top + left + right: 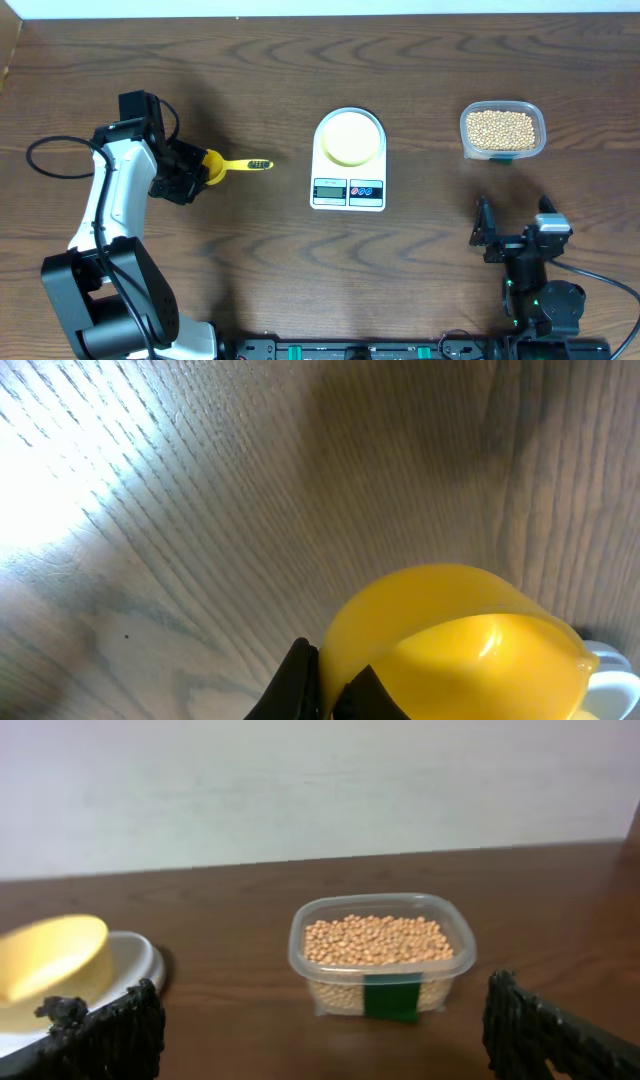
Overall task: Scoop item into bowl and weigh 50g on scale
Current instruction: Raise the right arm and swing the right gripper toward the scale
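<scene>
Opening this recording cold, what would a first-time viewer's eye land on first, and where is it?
The bright yellow scoop stands out on the left side of the dark wood table, clamped in the left hand. At centre a pale-yellow bowl sits on the white scale. At the far right, a clear container full of tan beans lies beyond the open right hand.

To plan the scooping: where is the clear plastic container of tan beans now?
In the overhead view, the clear plastic container sits far right, right of the white flat digital scale and beyond the right gripper.
</scene>
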`<state>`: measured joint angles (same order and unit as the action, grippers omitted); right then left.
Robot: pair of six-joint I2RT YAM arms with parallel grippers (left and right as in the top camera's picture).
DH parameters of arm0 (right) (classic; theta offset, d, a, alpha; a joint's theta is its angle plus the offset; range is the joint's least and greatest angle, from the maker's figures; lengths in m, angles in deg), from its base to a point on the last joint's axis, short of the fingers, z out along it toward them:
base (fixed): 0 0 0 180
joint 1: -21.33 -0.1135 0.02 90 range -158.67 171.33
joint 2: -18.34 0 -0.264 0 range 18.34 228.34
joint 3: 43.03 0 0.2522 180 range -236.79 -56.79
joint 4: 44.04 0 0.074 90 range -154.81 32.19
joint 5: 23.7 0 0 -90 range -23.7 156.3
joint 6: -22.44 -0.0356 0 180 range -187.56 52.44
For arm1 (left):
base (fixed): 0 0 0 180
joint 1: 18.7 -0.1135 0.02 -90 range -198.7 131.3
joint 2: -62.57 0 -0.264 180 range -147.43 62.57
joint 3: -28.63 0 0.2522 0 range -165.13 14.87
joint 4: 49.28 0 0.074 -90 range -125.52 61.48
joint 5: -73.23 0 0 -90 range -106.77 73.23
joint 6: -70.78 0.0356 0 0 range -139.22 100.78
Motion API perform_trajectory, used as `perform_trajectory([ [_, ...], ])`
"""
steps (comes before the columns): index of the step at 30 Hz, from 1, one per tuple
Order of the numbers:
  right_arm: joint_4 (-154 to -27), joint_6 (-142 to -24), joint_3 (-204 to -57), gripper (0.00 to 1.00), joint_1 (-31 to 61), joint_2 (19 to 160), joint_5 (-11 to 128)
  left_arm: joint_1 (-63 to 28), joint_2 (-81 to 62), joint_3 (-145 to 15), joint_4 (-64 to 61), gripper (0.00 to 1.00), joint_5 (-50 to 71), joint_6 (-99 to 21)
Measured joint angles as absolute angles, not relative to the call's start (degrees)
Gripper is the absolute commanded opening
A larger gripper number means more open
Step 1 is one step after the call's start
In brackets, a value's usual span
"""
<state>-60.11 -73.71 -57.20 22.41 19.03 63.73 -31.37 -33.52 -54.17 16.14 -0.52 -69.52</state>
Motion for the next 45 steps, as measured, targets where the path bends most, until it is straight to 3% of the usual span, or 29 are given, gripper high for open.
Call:
perform_trajectory([
  [11,-63.3,-81.1,-62.9,0.99,22.4,22.1,62.1,-31.4,-33.5,-54.2,15.6,0.08,0.2,-71.5],
  [23,-64.3,-82.7,-77.9,0.99,22.4,46.7,55.1,-31.4,-33.5,-54.2,15.6,0.08,2.3,-72.4],
  [32,-61.0,-86.5,-86.3,0.99,22.5,66.0,42.4,-31.4,-33.5,-54.2,15.7,0.08,2.4,-73.5],
  [45,-49.7,-94.5,-87.1,0.99,22.7,78.5,28.4,-31.4,-29.8,-54.2,15.4,0.07,2.4,-73.6],
])
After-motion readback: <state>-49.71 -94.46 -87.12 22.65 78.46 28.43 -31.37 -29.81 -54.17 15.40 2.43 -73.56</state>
